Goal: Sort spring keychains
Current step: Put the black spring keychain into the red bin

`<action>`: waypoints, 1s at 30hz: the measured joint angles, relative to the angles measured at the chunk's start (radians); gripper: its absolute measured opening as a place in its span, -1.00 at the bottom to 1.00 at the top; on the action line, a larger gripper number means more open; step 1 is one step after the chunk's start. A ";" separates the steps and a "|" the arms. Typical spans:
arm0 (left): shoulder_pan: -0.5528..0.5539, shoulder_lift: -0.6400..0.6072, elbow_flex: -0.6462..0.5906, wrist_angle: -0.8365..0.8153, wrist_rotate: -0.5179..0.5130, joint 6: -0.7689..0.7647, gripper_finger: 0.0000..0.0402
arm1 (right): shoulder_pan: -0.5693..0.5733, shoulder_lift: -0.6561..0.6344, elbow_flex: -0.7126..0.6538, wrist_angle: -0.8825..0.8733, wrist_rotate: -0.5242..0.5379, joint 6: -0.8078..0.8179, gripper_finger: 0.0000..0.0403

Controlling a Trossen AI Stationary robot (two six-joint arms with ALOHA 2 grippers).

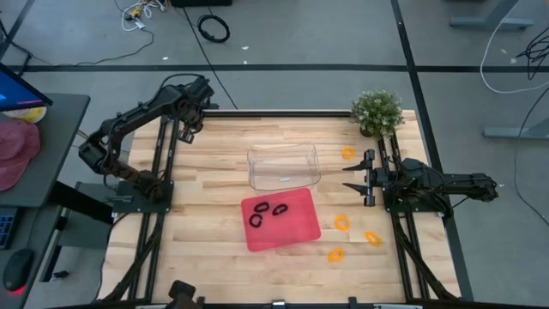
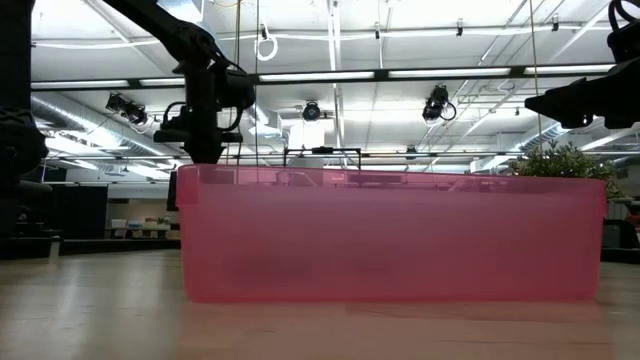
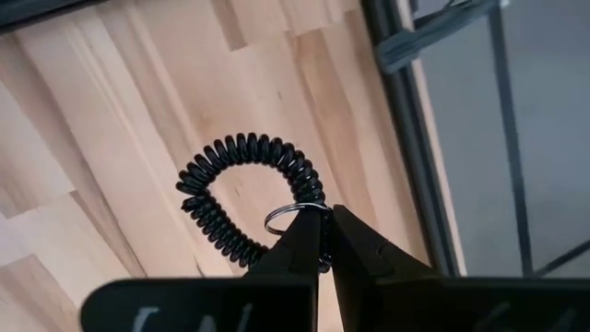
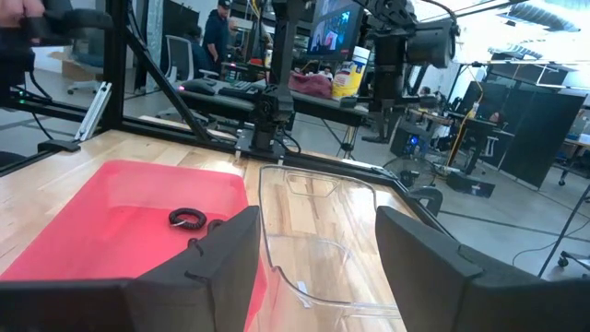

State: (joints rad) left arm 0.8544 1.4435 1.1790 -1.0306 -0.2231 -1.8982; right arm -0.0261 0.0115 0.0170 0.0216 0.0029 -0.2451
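Spring keychains are spread over the wooden table [image 1: 206, 189], the biggest surface here. Next in size, the red tray [image 1: 296, 230] holds three black ones [image 1: 268, 212], and the clear tray [image 1: 283, 166] behind it looks empty, probably meant for the orange set. Four orange keychains [image 1: 342, 223] lie loose near the right side of the table, one [image 1: 346, 154] of them beside the potted plant [image 1: 377, 112]. The right gripper [image 4: 313, 267] waits above the table's right edge, jaws spread, facing the trays. The left gripper [image 3: 324, 242] is at the far left corner, jaws pressed together on the fourth black keychain [image 3: 241, 198] by its metal ring, seemingly to lift it toward the red tray.
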 joint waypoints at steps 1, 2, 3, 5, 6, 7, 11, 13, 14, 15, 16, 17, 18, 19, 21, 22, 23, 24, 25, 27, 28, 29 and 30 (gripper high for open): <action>-0.005 -0.008 0.000 0.000 -0.007 0.004 -0.95 | 0.000 0.000 0.000 0.000 0.000 0.000 0.10; -0.012 -0.014 0.000 0.001 -0.013 0.012 -0.95 | 0.000 0.000 0.000 0.000 0.000 0.000 0.10; -0.018 -0.020 0.000 0.002 -0.021 0.021 -0.95 | 0.000 0.000 0.000 0.000 0.000 0.000 0.10; -0.033 -0.027 0.000 0.002 -0.031 0.027 -0.95 | 0.000 0.000 0.000 0.000 0.000 0.000 0.10; -0.039 -0.031 0.000 0.002 -0.034 0.031 -0.95 | 0.000 0.000 0.000 0.000 0.000 0.000 0.10; -0.047 -0.034 0.000 0.003 -0.039 0.040 -0.95 | 0.000 0.000 0.000 0.000 0.000 0.000 0.10; -0.085 -0.038 0.000 0.012 -0.047 0.071 -0.95 | 0.000 0.000 0.000 0.000 0.000 0.000 0.10; -0.103 -0.038 0.000 0.028 -0.052 0.098 -0.95 | 0.000 0.000 0.000 0.000 0.000 0.000 0.10; -0.112 -0.038 0.000 0.033 -0.057 0.102 -0.95 | 0.000 0.000 0.000 0.000 0.000 0.000 0.10; -0.122 -0.038 0.000 0.033 -0.060 0.102 -0.95 | 0.000 0.000 0.000 0.000 0.000 0.000 0.10; -0.131 -0.038 0.000 0.037 -0.063 0.103 -0.95 | 0.000 0.000 0.000 0.000 0.000 0.000 0.10; -0.141 -0.038 0.000 0.044 -0.069 0.104 -0.95 | 0.000 0.000 0.000 0.000 0.000 0.000 0.10; -0.151 -0.038 0.000 0.050 -0.076 0.103 -0.95 | 0.000 0.000 0.000 0.000 0.000 0.000 0.10; -0.162 -0.038 0.000 0.053 -0.081 0.102 -0.95 | 0.000 0.000 0.000 0.000 0.000 0.000 0.10; -0.179 -0.038 0.000 0.057 -0.089 0.103 -0.95 | 0.000 0.000 0.000 0.000 0.000 0.000 0.10; -0.188 -0.038 0.000 0.061 -0.092 0.103 -0.95 | 0.000 0.000 0.000 0.000 0.000 0.000 0.10; -0.196 -0.038 0.000 0.063 -0.092 0.103 -0.95 | 0.000 0.000 0.000 0.000 0.000 0.000 0.10; -0.205 -0.038 0.000 0.065 -0.094 0.103 -0.95 | 0.000 0.000 0.000 0.000 0.000 0.000 0.10; -0.214 -0.038 0.000 0.071 -0.097 0.104 -0.95 | 0.000 0.000 0.000 0.000 0.000 0.000 0.10; -0.231 -0.038 0.000 0.086 -0.099 0.104 -0.95 | 0.000 0.000 0.000 0.000 0.000 0.000 0.10; -0.240 -0.038 0.000 0.090 -0.101 0.106 -0.95 | 0.000 0.000 0.000 0.000 0.000 0.000 0.10; -0.249 -0.038 0.000 0.096 -0.109 0.109 -0.95 | 0.000 0.000 0.000 0.000 0.000 0.000 0.10; -0.257 -0.038 0.000 0.104 -0.116 0.111 -0.95 | 0.000 0.000 0.000 0.000 0.000 0.000 0.10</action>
State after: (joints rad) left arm 0.5970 1.4059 1.1790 -0.9262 -0.3386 -1.7868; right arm -0.0265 0.0116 0.0170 0.0216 0.0029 -0.2451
